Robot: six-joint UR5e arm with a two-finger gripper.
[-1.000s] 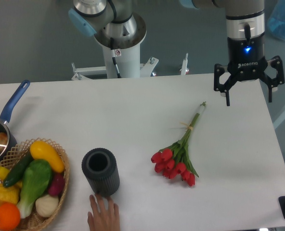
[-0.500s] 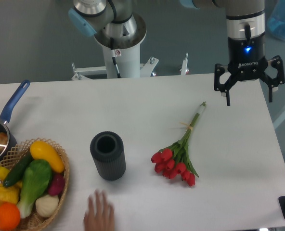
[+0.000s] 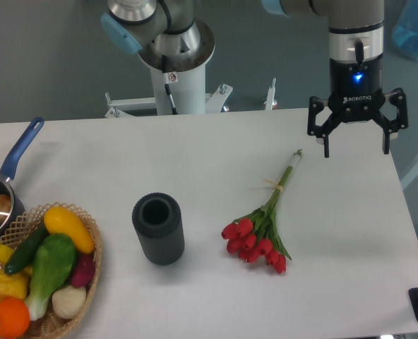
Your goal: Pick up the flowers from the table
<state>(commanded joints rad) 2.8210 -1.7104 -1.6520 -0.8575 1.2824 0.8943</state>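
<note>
Two fingers [image 3: 326,145] spread wide, end effector [image 3: 356,150] empty

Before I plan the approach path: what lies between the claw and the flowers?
Nothing. In the camera view, only bare white table lies between the open claw and the flowers; the stem tip is nearest the claw.

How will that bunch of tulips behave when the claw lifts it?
The flowers probably weigh little: thin stems, small heads. Gripped near the yellowish band, the red heads would likely droop. The open gripper might crush or slip off such slender stems.
</note>
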